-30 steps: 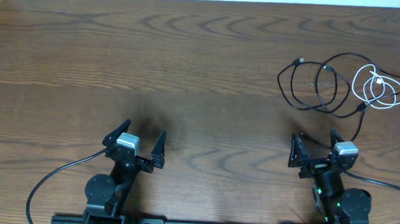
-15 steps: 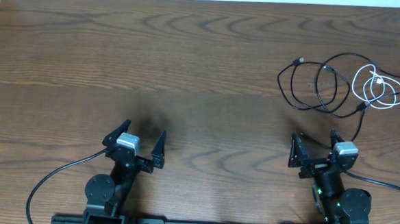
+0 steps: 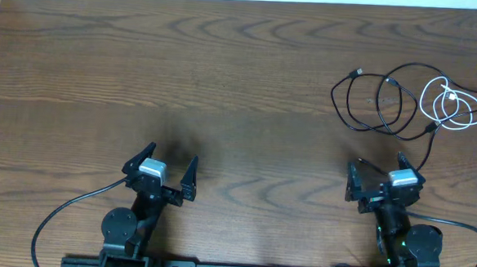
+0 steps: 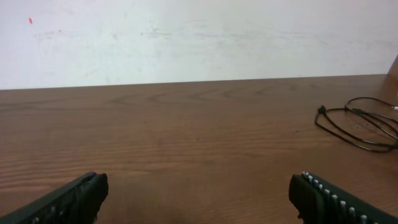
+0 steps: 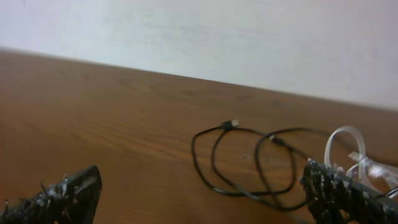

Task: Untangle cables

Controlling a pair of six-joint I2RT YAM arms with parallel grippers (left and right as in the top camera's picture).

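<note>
Cables lie in the upper right of the overhead frame: you have two black cables (image 3: 356,73) in loose loops on the wooden table (image 3: 225,84), with the white cable (image 3: 451,97) coiled at their right end and overlapping them. Your left gripper (image 3: 172,153), lower left, stands with jaws spread apart, gripping nothing. Your right gripper (image 3: 375,162), lower right, over part of a black cable, is spread just as wide.

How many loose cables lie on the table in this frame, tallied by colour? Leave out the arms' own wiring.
black cable: 2
white cable: 1
Total: 3
</note>
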